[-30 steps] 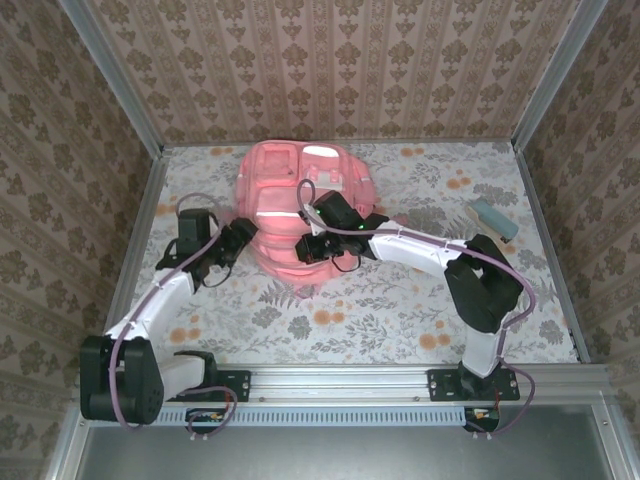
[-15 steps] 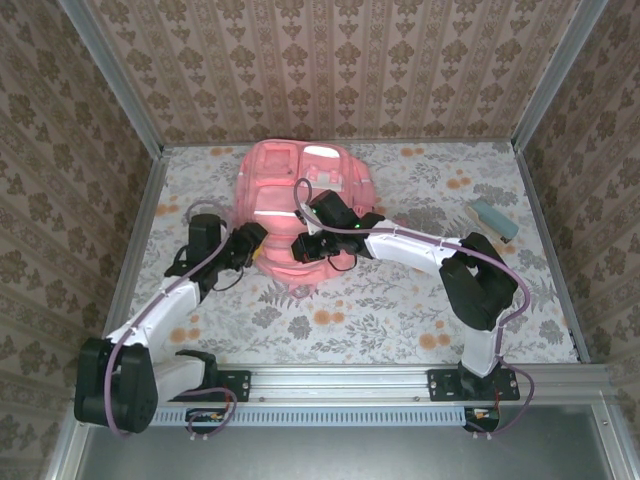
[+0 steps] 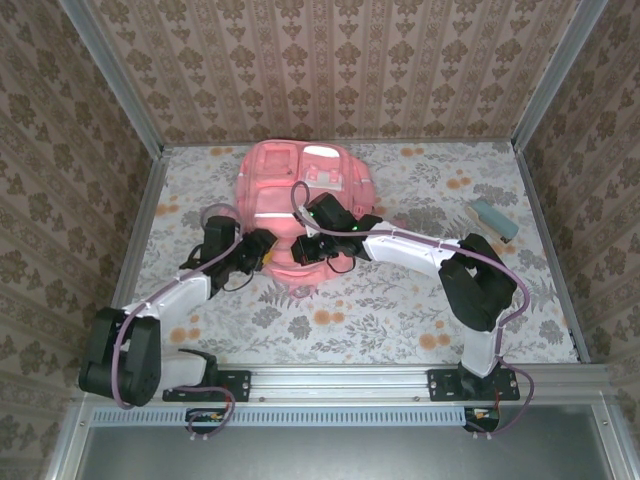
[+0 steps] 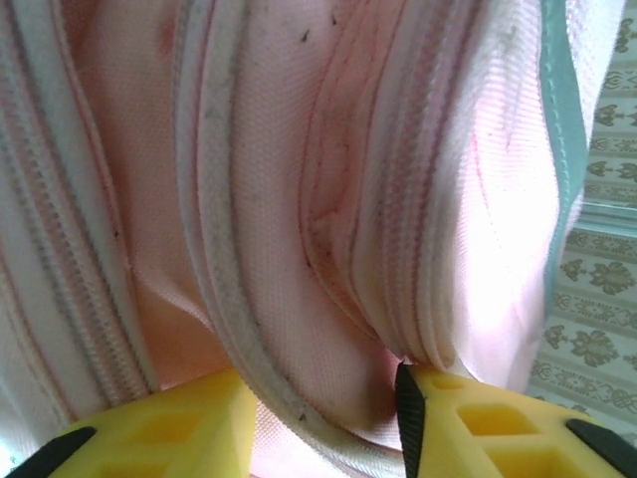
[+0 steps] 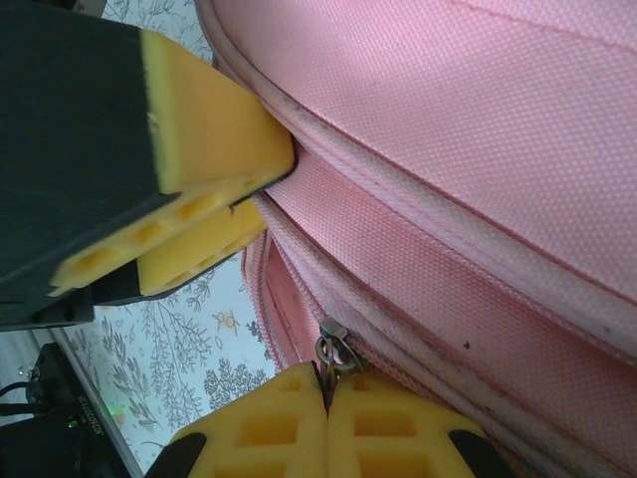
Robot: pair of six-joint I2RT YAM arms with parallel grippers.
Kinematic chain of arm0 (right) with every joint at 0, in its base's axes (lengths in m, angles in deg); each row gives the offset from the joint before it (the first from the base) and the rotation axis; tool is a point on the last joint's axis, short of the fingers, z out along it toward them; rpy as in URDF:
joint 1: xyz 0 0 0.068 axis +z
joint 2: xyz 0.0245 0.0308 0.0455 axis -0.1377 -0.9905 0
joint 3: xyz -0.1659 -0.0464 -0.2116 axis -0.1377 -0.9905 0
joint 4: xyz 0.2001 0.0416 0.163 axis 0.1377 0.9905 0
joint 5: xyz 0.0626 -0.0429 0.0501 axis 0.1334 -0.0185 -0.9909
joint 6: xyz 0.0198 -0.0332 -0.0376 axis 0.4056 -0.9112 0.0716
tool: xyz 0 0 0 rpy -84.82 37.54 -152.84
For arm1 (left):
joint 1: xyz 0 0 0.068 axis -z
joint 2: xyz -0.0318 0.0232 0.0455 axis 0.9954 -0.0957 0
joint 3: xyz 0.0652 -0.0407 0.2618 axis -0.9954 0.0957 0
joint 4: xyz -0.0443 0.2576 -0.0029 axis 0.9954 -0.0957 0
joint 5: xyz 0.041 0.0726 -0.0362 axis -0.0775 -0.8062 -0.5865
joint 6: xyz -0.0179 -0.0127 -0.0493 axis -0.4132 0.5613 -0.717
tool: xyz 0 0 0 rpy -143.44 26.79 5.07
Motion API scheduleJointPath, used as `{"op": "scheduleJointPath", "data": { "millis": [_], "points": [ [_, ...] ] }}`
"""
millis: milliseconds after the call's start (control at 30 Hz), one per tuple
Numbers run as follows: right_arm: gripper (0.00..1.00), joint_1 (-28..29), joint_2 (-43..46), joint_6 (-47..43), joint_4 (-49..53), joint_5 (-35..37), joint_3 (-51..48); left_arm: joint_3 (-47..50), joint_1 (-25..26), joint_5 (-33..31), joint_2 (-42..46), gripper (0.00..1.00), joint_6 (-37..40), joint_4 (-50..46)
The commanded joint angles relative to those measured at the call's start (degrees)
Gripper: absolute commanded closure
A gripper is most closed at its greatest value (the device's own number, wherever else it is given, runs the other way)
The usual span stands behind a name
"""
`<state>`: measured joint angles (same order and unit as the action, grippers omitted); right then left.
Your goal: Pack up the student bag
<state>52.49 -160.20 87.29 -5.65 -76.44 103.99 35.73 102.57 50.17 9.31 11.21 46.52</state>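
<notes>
- Since a second ago the left gripper [image 3: 262, 250] has swung in from the open tabletop to the near-left corner of the student bag [image 3: 300, 185], its jaws narrowing on the way. The right gripper [image 3: 314, 246] has barely shifted.
- Left fingers [image 4: 468, 418] are part-closed and straddle a ridge of the bag's piped rim [image 4: 289, 339], with fabric touching both pads. Whether they pinch it firmly yet, I cannot tell.
- The right gripper [image 5: 326, 393] is fully closed, with the metal zip pull [image 5: 333, 351] nipped between its tips.
- The bag lies flat on the table, directly ahead of both sets of fingers. Its long axis runs away from them toward the back wall, and both work at its near end.
- The relation that matters: the zip track runs sideways between the two grippers, and the left pads [image 5: 214, 110] sit just beside the pull, a little along the seam from the right fingertips. Probably the left anchors the rim while the right draws the pull away from it.
- A teal item [image 3: 492, 218] lies well apart, off to the right of the right fingers, and that arm is the nearer to it.
</notes>
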Motion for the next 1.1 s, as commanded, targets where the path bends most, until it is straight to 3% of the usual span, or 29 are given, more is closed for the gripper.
{"op": "scheduleJointPath", "data": {
  "millis": [0,267,433,633,767,900,1067],
  "points": [
    [1.0,1.4,0.9,-1.8,0.9,0.0,1.9,-0.9,0.7,-0.8,-1.7,0.67,-1.3,2.9],
    [1.0,0.9,4.1,-4.9,12.6,17.3,1.3,-1.8,0.4,-3.3,-2.1,0.93,3.0,-0.4],
    [1.0,-1.5,7.8,-5.0,17.4,26.9,-1.1,-2.3,-0.3,-3.7,-1.9,1.0,5.6,-2.4],
    [1.0,-6.5,10.2,-5.2,21.1,33.3,-3.3,-3.7,-0.7,-2.5,-1.8,1.0,7.9,-3.6],
    [1.0,-8.0,12.2,-6.3,19.9,30.5,-4.4,-6.1,-0.8,-1.8,-2.1,1.0,11.0,-5.8],
    [1.0,-6.0,13.4,-8.1,13.3,9.9,-5.1,-11.3,-1.2,-0.4,-4.1,1.0,16.5,-10.6],
    [1.0,-1.9,12.7,-5.5,8.2,3.4,-4.5,-17.4,-4.1,-0.3,-6.3,1.0,22.9,-16.6]
  ]
}}
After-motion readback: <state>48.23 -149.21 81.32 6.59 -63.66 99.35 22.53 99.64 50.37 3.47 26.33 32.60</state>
